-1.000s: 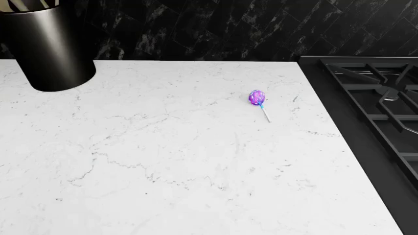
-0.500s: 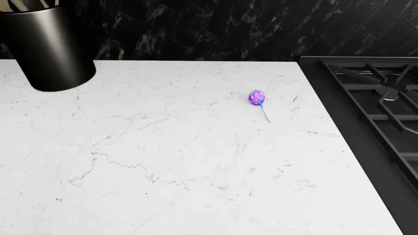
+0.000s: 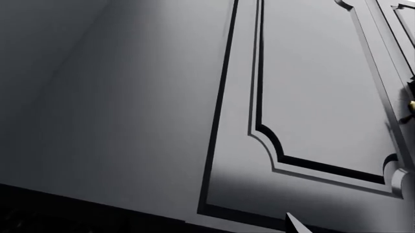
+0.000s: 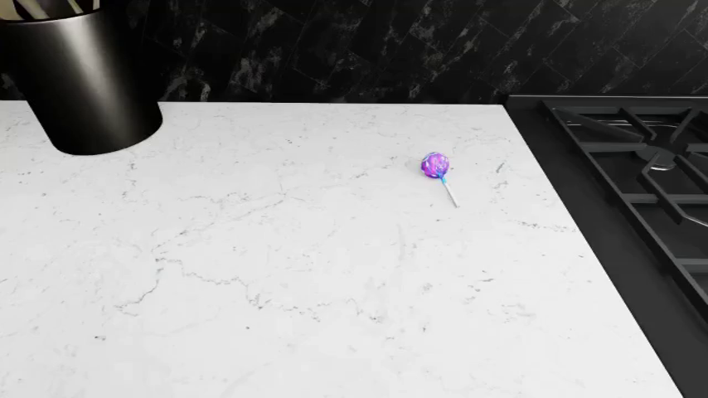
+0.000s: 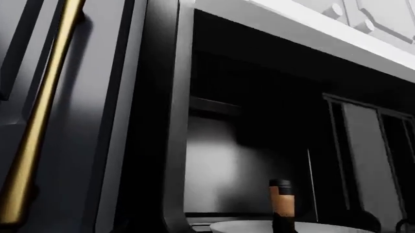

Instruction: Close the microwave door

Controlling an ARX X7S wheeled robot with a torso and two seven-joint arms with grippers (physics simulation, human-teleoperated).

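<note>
Frankly, I can't see the microwave or its door in any view, so I can't place it relative to my fingers. The head view shows only the white table (image 4: 332, 274), a lollipop (image 4: 435, 167), a dark canister (image 4: 83, 79) and the stove (image 4: 642, 166). Neither arm shows there, and the wrist cameras face cabinet panels (image 3: 311, 97) and a gold handle (image 5: 39, 121); whether the fingers are open I cannot tell. Reaching blind risks striking cabinets.
</note>
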